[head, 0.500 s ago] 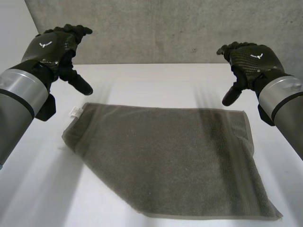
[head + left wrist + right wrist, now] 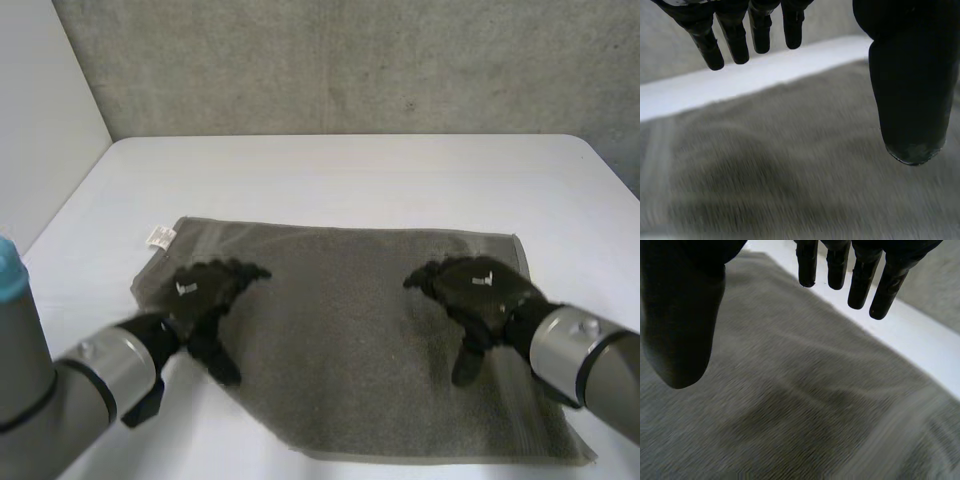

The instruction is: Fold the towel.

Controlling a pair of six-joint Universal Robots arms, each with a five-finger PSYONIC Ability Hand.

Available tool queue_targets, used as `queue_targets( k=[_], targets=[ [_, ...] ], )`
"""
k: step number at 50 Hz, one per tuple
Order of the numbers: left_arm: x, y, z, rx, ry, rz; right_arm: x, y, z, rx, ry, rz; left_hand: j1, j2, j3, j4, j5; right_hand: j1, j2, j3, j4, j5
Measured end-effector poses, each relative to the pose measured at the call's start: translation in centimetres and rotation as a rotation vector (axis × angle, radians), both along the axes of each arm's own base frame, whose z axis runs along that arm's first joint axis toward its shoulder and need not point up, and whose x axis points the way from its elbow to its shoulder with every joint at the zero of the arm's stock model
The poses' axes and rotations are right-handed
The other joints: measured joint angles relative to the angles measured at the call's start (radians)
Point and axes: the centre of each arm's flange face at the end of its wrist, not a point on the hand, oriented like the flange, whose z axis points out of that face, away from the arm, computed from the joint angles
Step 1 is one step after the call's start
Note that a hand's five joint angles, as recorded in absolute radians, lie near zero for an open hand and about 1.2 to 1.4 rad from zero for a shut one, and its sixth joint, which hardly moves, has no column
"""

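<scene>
Left side: a small white label [image 2: 159, 236] sticks out at the far left corner of the towel [image 2: 340, 340]. The towel lies spread flat on the white counter [image 2: 350, 175], unfolded except for the near left corner, which looks folded under, and set somewhat askew, with its far edge running across in front of us.

Left hand [image 2: 205, 290]: low over the towel's left part, near the slanting left edge. In the left wrist view the fingers [image 2: 735, 35] are straight and the thumb [image 2: 910, 90] stands well apart from them. The hand is released and has nothing in its grasp. It does not touch the cloth.

Middle: bare pile, no creases of note.

Right hand [image 2: 480, 290]: low over the towel's right part, inside the woven band near the right edge. In the right wrist view its fingers [image 2: 860, 275] are spread clear of the thumb [image 2: 680, 315], so it is also released and holds nothing.

Handling, our judgement: a soft, limp, light terry that will sag and drape once lifted. It is not slippery, and the pile should give good purchase. We would best pinch it at two corners of one edge, thumb against fingers, so that the edge stays taut and carries over evenly. A grasp in the middle would only bunch it.
</scene>
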Motion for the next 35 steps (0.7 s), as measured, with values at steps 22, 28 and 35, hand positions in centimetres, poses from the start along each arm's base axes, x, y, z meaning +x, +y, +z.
queue_targets(
  k=[22,28,35],
  targets=[
    [0.3,0.8,-5.6,-0.015,-0.197,-0.099,-1.4,1.9,-4.6,0.018,0.022,0.02,0.269,0.27,0.266,0.268,0.276,0.011,0.001,0.001,0.0,0.003],
    [0.1,0.5,-6.1,-0.028,-0.191,-0.1,-1.4,2.3,-5.1,0.024,0.028,0.024,0.389,0.389,0.387,0.388,0.395,0.028,0.002,0.003,0.0,0.003],
    [-0.2,-0.1,-6.6,-0.064,-0.18,-0.1,-1.4,2.5,-5.2,0.017,0.031,0.023,0.53,0.529,0.528,0.529,0.536,0.031,0.002,0.003,0.0,0.003]
  ],
)
